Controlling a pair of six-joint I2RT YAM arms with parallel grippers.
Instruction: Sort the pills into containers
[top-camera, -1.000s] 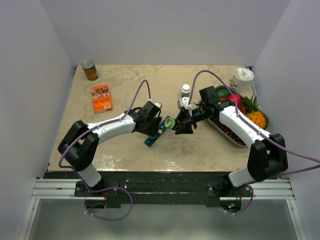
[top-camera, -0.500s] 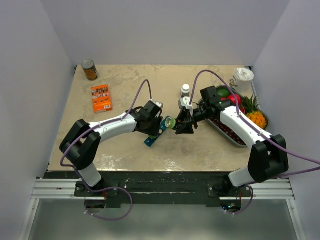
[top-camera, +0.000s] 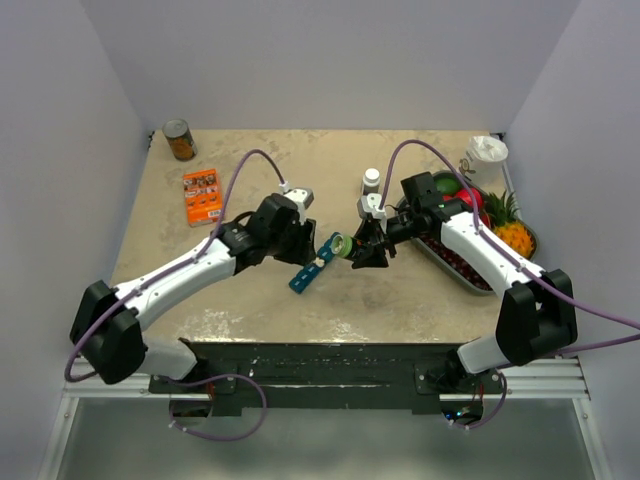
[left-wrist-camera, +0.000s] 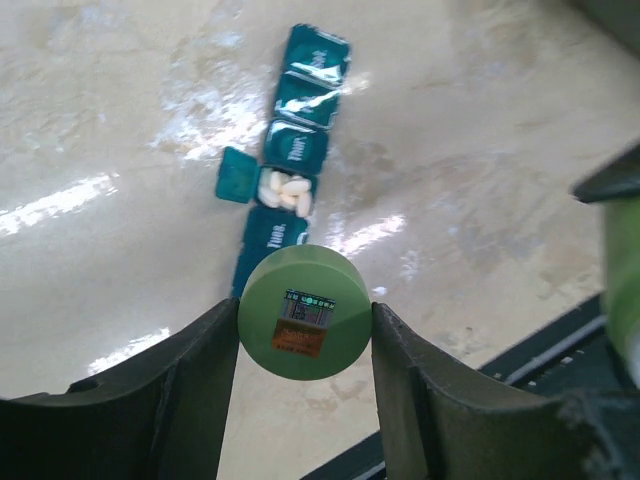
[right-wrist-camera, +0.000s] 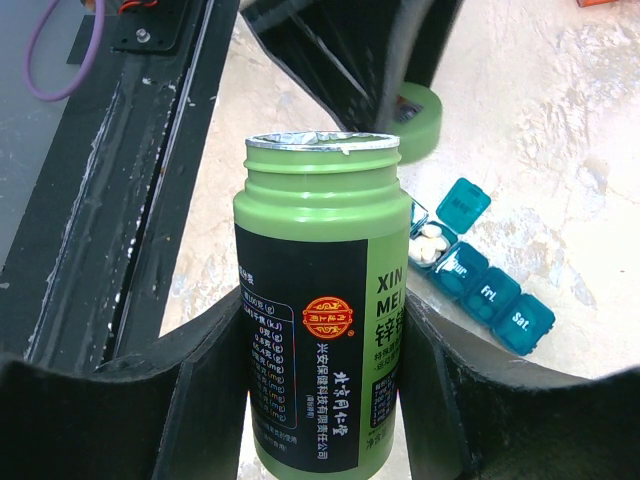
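1. The containers (left-wrist-camera: 290, 160), one slim teal strip, lie flat on the table (top-camera: 230, 300), below and ahead of the left gripper (left-wrist-camera: 304, 315); in the right wrist view they lie down past the right gripper (right-wrist-camera: 320, 325), off to one side
2. One compartment near the middle of the strip is open, its lid (left-wrist-camera: 236, 175) flipped out sideways and white pills (left-wrist-camera: 286, 192) lying inside; the other compartments in view are closed
3. The left gripper is clamped on a round green cap (left-wrist-camera: 303, 300), a finger on each side, and holds it in the air over the near end of the strip
4. The right gripper is clamped around the body of a green bottle (right-wrist-camera: 320, 230); the uncapped mouth has a foil rim and points toward the left gripper
5. From above, the two grippers face each other closely, with the strip on the table below, on the left gripper's side
6. Just behind the right gripper stands a small white bottle (top-camera: 371, 180), and a grey fruit tray (top-camera: 447, 270) lies along its arm
7. Well beyond the left gripper lie an orange box (top-camera: 203, 195) and a brown can (top-camera: 179, 139)
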